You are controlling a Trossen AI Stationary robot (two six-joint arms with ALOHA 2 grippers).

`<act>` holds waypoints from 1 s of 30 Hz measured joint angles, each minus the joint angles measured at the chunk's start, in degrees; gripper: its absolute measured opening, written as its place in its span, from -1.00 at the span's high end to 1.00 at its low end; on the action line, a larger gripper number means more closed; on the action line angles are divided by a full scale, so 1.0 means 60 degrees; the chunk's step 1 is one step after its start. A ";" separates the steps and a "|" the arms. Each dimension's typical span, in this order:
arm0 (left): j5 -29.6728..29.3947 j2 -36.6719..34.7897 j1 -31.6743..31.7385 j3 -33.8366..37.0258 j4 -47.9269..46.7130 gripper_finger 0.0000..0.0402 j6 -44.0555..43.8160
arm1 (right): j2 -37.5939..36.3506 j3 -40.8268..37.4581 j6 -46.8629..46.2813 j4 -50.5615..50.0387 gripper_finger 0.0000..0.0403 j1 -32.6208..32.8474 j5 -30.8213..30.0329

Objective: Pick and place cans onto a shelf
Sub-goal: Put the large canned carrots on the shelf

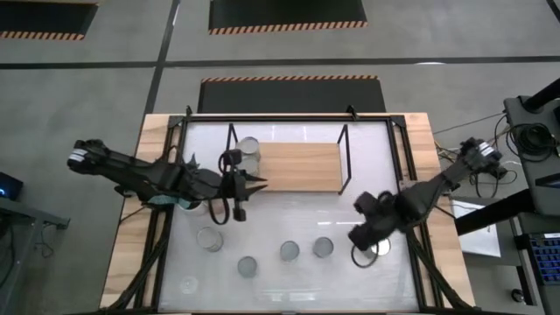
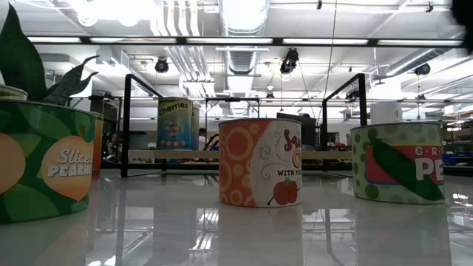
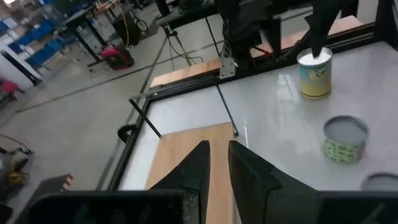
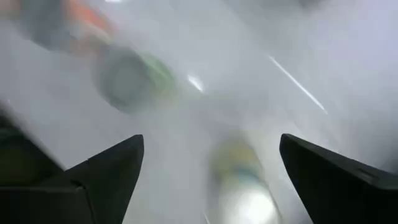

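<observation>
The shelf point(image 1: 302, 166), a light-wood board in a black frame, stands at the table's middle back. Two cans stand at its left end, the front one labelled cherries point(image 2: 175, 124) in the low view. My left gripper point(image 1: 260, 184) hovers shut over the board's left front corner, fingertips together point(image 3: 217, 152) and empty. My right gripper point(image 1: 367, 247) is open at the table's front right, fingers spread wide point(image 4: 211, 162) above a yellowish can point(image 4: 239, 180), not touching it. Several more cans stand along the front, among them one point(image 1: 323, 248), another point(image 1: 290, 252) and a third point(image 1: 248, 266).
A pot with a teal plant point(image 1: 179, 203) sits under the left arm. The black table frame point(image 1: 398, 149) rims the white top. In the low view, a peaches can point(image 2: 44, 162), a sauce can point(image 2: 260, 162) and a green can point(image 2: 399, 162) stand close to the camera.
</observation>
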State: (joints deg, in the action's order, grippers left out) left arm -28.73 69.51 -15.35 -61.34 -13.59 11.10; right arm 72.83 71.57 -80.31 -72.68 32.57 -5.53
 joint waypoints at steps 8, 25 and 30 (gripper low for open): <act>-0.0062 0.0206 0.0004 0.0089 -0.0009 0.80 0.0029 | 0.1724 0.1251 -0.1851 -0.1510 -0.80 0.1000 0.1184; -0.0227 0.0399 0.0004 0.0070 -0.0020 0.80 -0.0111 | 0.0808 -0.0903 -0.2737 0.0063 -0.80 0.1611 0.1758; -0.0223 0.0399 0.0004 0.0070 -0.0020 0.80 -0.0115 | 0.0274 -0.1759 -0.3088 0.1055 -0.81 0.1869 0.1756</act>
State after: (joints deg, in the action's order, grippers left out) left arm -30.06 71.90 -15.33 -60.93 -13.72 10.41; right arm 74.47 61.01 -98.83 -66.35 43.79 5.00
